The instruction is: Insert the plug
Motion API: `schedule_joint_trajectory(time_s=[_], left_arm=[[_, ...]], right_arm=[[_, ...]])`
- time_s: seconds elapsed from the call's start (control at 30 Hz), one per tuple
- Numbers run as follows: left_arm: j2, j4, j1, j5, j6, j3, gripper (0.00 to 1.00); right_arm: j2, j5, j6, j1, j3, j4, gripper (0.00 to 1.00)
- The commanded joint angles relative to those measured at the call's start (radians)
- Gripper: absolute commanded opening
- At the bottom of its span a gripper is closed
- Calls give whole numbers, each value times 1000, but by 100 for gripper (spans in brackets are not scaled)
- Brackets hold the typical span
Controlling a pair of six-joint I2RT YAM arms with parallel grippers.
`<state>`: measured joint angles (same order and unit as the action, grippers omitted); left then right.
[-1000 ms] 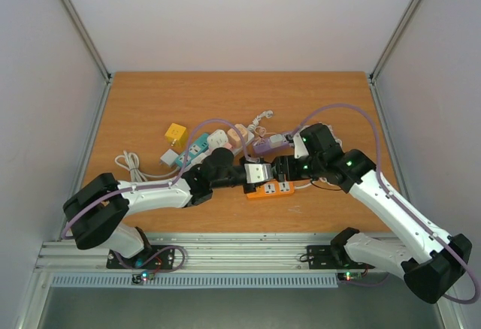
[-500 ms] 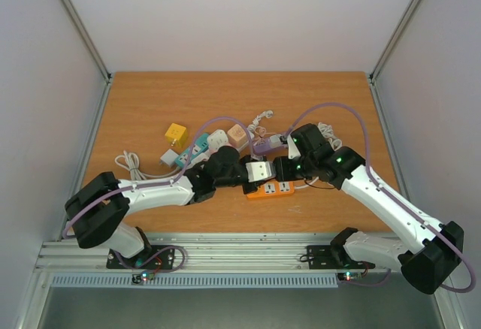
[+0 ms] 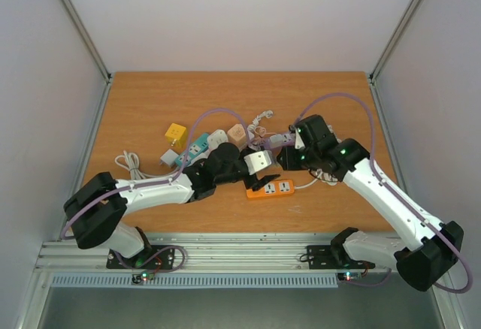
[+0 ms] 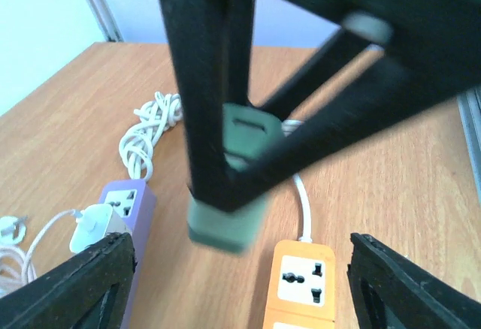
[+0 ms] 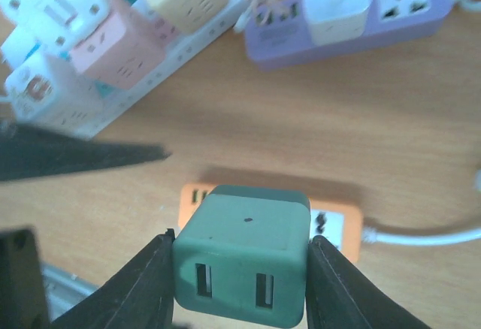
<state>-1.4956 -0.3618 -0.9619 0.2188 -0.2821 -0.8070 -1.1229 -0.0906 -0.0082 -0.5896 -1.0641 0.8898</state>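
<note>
A green cube plug (image 5: 242, 258) sits between the fingers of my right gripper (image 5: 240, 269), which is shut on its two sides, and its two slots face the camera. It hangs above the orange power strip (image 5: 193, 194), apart from it. In the left wrist view the plug (image 4: 229, 227) hovers left of the strip's free socket (image 4: 302, 282). My left gripper (image 4: 240, 291) is open with nothing in it, just short of the plug. From above, the right gripper (image 3: 288, 158) hides the plug, and the left gripper (image 3: 259, 177) is over the strip (image 3: 274, 188).
A purple strip (image 5: 391, 6) with a white charger (image 5: 336, 2) plugged in lies behind. A white strip carrying several cube adapters (image 5: 113, 43) lies to the left. A yellow cube (image 3: 176, 134) and a coiled white cable (image 3: 131, 164) lie further left.
The right gripper has shut on the plug, and the left gripper has opened and let go of it. The plug now hangs in the right gripper alone.
</note>
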Motion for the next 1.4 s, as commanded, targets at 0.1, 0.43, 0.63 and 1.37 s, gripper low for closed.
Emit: schedule_joint_trajectory(time_s=[0.1,0.43,0.63,1.37], left_arm=[[94,-38,16,-173,244,38,93],[298,158,67,-369,490,60,100],[377,224,139,-392,603,76,99],[355,264,176,-329,608,59,99]], right_arm=[[-138,-80,-159,216,-97,-18,33],[-337,-167,-224,326,-181,-53,32],[-407,-142,-268,326,-189,-92,33],[-726,-265,-566,442,-430,-18,32]])
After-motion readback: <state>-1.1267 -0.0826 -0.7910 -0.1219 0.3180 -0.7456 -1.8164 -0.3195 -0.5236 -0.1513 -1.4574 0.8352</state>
